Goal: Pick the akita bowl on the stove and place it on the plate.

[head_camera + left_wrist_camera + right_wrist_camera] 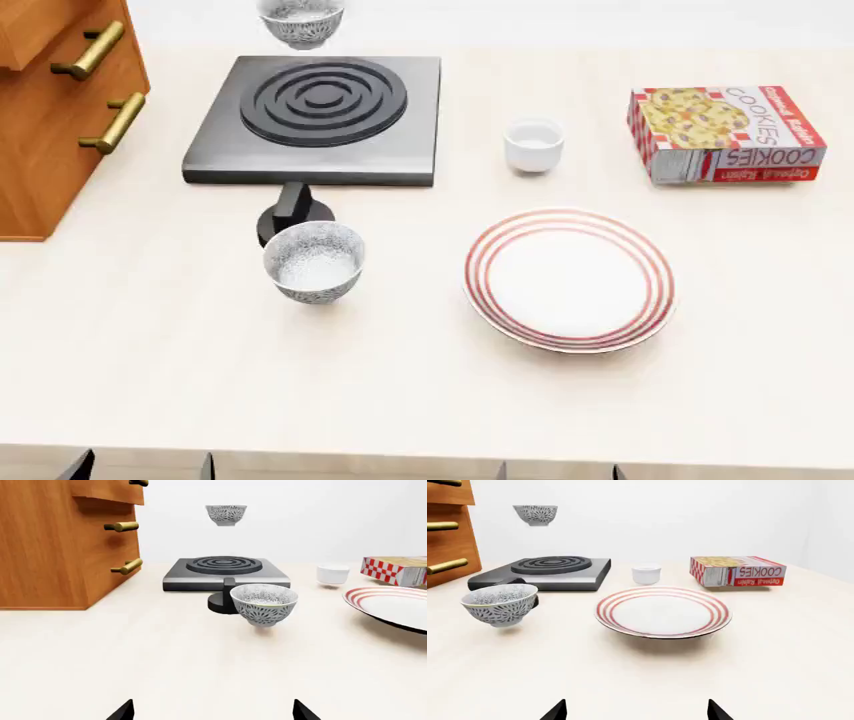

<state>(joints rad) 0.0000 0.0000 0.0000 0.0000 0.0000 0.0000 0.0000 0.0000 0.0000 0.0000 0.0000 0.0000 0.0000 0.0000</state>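
The akita bowl (225,515) (302,20) (535,515), patterned grey-white, appears to hang in the air over the far side of the stove (225,572) (318,120) (544,572), not touching the burner. The red-ringed plate (570,278) (662,612) (393,605) lies on the table to the right of the stove. My left gripper (213,715) is open and low over the table, well short of the stove. My right gripper (637,714) is open too, in front of the plate. Nothing is between either pair of fingers.
A look-alike patterned bowl (315,262) (263,604) (499,604) stands on the table just in front of the stove's black knob (292,212). A small white cup (534,145), a cookie box (725,133) and a wooden drawer cabinet (60,110) at the left also stand here.
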